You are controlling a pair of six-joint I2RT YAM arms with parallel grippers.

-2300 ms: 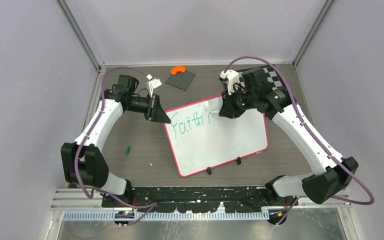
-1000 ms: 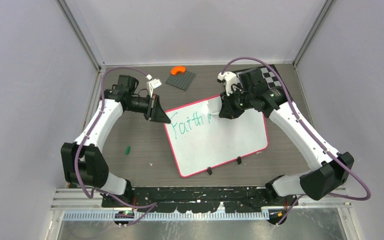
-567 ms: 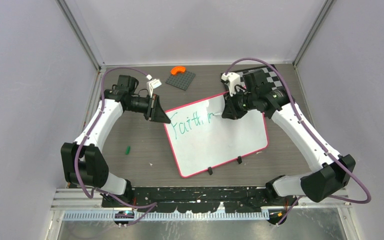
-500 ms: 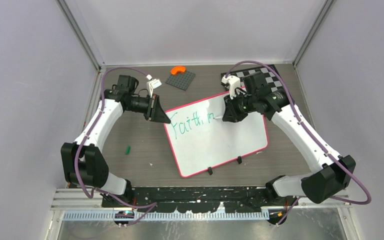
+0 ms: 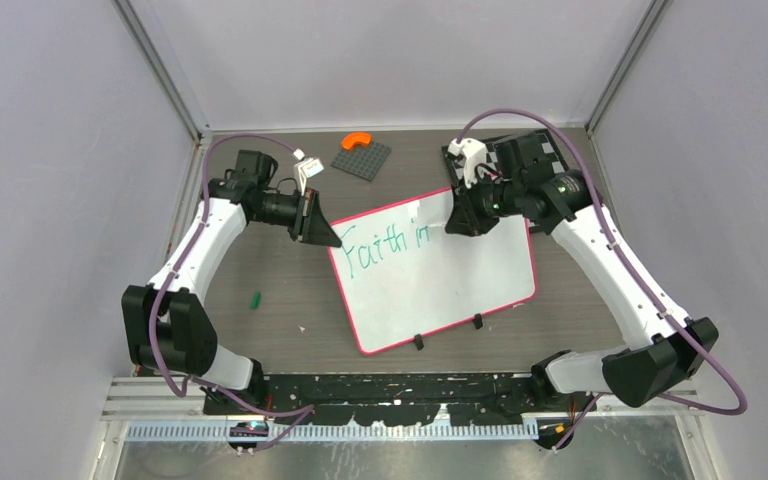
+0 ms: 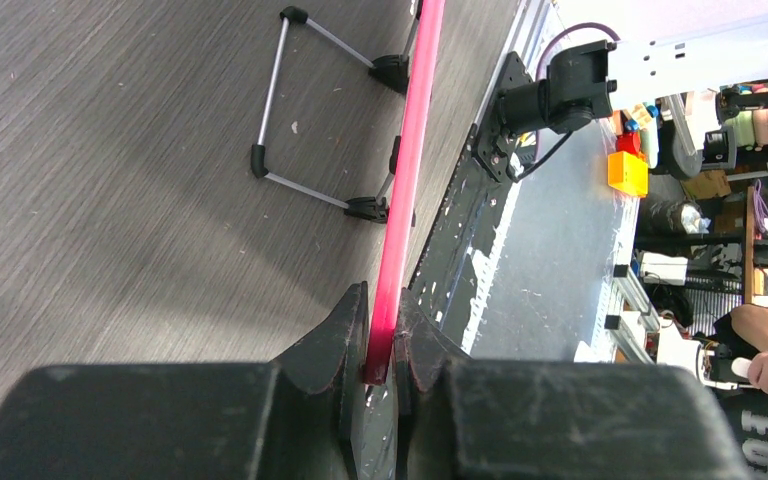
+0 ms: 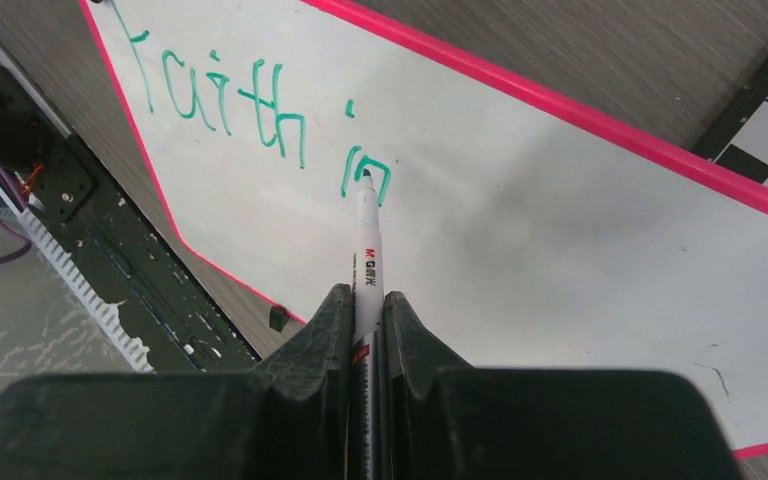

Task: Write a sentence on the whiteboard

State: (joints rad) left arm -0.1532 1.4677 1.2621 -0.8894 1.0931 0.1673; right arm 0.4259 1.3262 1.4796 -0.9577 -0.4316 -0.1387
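The left arm [image 5: 192,258] and the right arm [image 5: 615,275] share one build: smooth white shells on the long links, with bulky matte-black housings [image 5: 175,335] at the lower joints and black cylindrical sections nearer the wrists. A purple cable [image 5: 245,137] arcs off each arm and runs along its length. A small white bracket [image 5: 307,165] sits at each wrist. The left gripper [image 6: 381,310] and the right gripper [image 7: 365,298] are matte black, with wedge-shaped, tapering fingers [image 6: 332,340] on blocky bodies

Your rig sits in robotics lab: test cell, plain grey walls [image 5: 60,150], aluminium corner posts [image 5: 160,70]; cluttered shelves [image 6: 760,120], orange box [image 6: 625,172] beyond table edge.
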